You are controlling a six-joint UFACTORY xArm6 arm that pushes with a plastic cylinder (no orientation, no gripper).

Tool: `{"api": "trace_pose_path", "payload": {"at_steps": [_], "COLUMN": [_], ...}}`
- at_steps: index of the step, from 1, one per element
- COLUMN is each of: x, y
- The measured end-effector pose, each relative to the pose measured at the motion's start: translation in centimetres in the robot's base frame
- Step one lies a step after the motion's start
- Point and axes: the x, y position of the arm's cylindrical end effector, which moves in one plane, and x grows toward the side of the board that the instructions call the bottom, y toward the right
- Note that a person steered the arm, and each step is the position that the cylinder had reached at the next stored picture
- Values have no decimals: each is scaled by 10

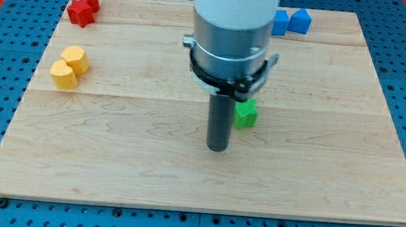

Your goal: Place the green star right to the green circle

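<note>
One green block [246,114] lies near the middle of the wooden board, partly hidden behind the arm's body; its shape looks jagged like a star but I cannot be sure. No second green block shows; it may be hidden behind the arm. My tip [217,149] rests on the board just left of and below the green block, close to it.
Two red blocks [83,7] sit at the top left. Two yellow blocks [69,67] lie at the left. Two blue blocks [291,22] sit at the top, right of the arm. The wooden board [112,157] lies on a blue pegboard.
</note>
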Motion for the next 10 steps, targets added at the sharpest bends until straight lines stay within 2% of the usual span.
{"api": "trace_pose_path", "payload": {"at_steps": [1, 2, 3, 4, 5, 6, 7, 8, 9, 10], "x": [-33, -77, -93, -50, -47, -71, -95, -113, -153, -180], "y": [48, 67, 96, 139, 59, -4, 1, 30, 50, 97]}}
